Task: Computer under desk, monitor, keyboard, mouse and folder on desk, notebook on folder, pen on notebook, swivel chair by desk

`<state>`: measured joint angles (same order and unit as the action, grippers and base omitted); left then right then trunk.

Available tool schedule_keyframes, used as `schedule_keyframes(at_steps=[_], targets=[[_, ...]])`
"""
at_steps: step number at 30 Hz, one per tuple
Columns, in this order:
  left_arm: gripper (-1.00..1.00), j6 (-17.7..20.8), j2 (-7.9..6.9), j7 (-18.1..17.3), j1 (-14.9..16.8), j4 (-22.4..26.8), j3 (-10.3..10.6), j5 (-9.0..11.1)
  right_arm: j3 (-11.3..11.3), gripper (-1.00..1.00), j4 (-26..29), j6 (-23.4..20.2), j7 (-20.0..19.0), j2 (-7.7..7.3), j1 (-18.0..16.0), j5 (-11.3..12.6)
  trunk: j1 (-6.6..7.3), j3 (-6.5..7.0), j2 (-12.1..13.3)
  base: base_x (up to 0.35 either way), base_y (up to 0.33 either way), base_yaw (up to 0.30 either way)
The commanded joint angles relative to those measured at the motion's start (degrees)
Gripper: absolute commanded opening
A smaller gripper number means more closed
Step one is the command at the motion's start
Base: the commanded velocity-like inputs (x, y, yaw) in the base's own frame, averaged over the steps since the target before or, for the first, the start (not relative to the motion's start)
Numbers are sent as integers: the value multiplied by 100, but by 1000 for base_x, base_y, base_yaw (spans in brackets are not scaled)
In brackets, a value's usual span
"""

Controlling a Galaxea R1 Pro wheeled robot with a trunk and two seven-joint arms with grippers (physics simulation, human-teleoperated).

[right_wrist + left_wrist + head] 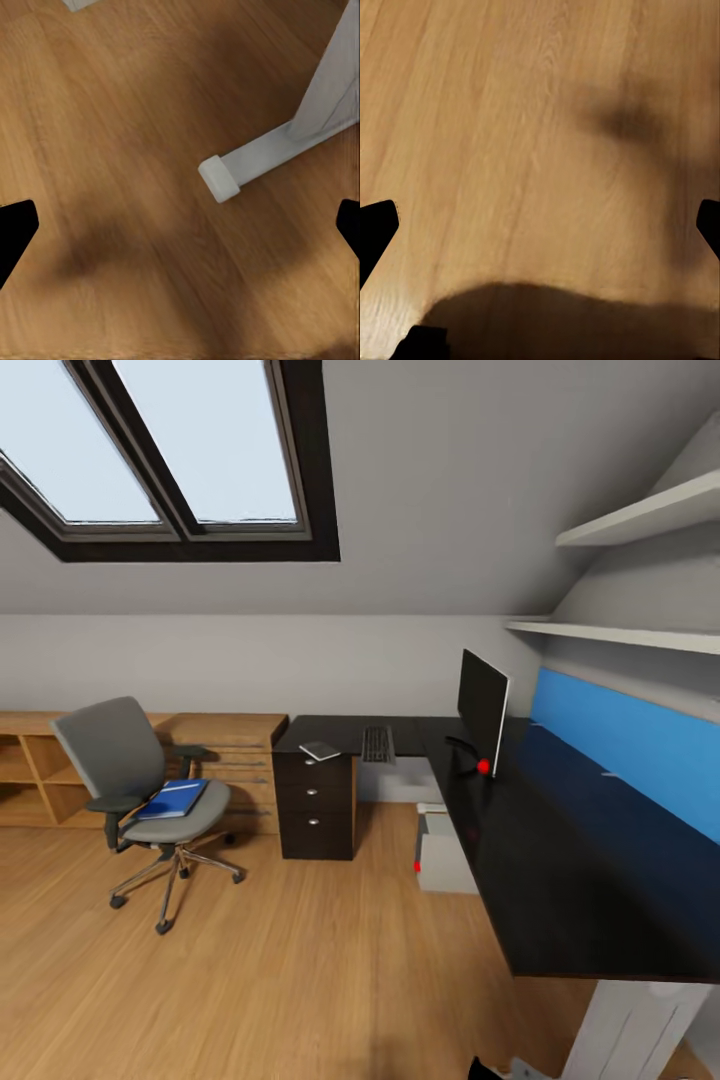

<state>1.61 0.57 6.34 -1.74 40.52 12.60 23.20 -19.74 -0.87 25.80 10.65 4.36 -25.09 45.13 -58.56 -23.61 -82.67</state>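
folder (pixel 172 799) waits on the swivel chair (pixel 120 780), well apart from the desk (pixel 560 860); both grippers' fingers (pixel 376 229) (pixel 16 232) hang spread above the floor.

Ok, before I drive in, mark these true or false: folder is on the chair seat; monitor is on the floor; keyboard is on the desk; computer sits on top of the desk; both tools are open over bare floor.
1. The blue folder lies on the swivel chair seat. True.
2. The monitor is on the floor. False: it stands on the desk.
3. The keyboard lies on the desk. True.
4. The computer sits on top of the desk. False: it is on the floor under the desk edge.
5. The left tool and right tool are open, holding nothing. True.
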Motion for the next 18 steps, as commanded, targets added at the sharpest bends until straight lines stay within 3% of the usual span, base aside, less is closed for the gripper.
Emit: schedule_keyframes(at_steps=[1,9,18], targets=[[100,17,-5,46,-2,17,24,55,-47,100,-9,13,25,3,-5,20,26,13,38,-337,-62,0],[100,15,-5,51,-2,17,24,53,-47,100,-9,13,25,-2,-5,17,202,157,359,-307,-115,0],[100,14,-5,59,-2,17,24,53,-69,100,-9,33,25,20,-7,21,400,319,720,-68,-76,0]])
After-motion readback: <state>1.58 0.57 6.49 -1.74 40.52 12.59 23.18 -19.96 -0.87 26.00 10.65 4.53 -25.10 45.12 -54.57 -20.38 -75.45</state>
